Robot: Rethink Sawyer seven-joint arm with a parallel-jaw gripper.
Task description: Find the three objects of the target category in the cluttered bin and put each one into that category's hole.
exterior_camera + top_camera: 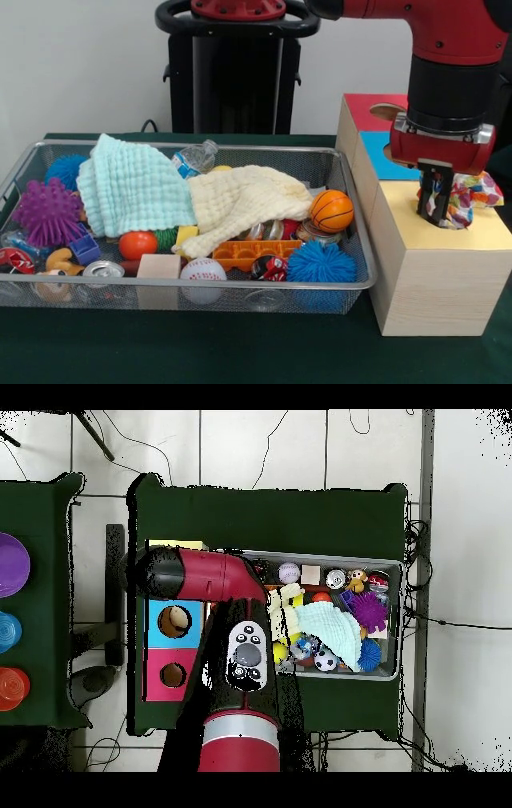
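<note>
My gripper [436,214] hangs over the yellow-topped wooden box [404,216] at the right in the front view. It is shut on a white fabric piece with bright dots [474,192], which bunches against the box top to the right of the fingers. The gripper and fabric cover the yellow box's hole. The wire mesh bin [200,285] lies to the left, full of clutter. No other dotted fabric shows in it. In the overhead view the arm [200,574] covers the gripper and most of the yellow box [176,544].
A mint-green towel [132,192] and a cream towel [240,204] lie over the bin's middle. Around them are a basketball [331,210], a blue spiky ball [320,262], a purple spiky ball [46,212] and a baseball [202,270]. The blue-topped box [376,156] and red-topped box [364,112] stand behind the yellow one.
</note>
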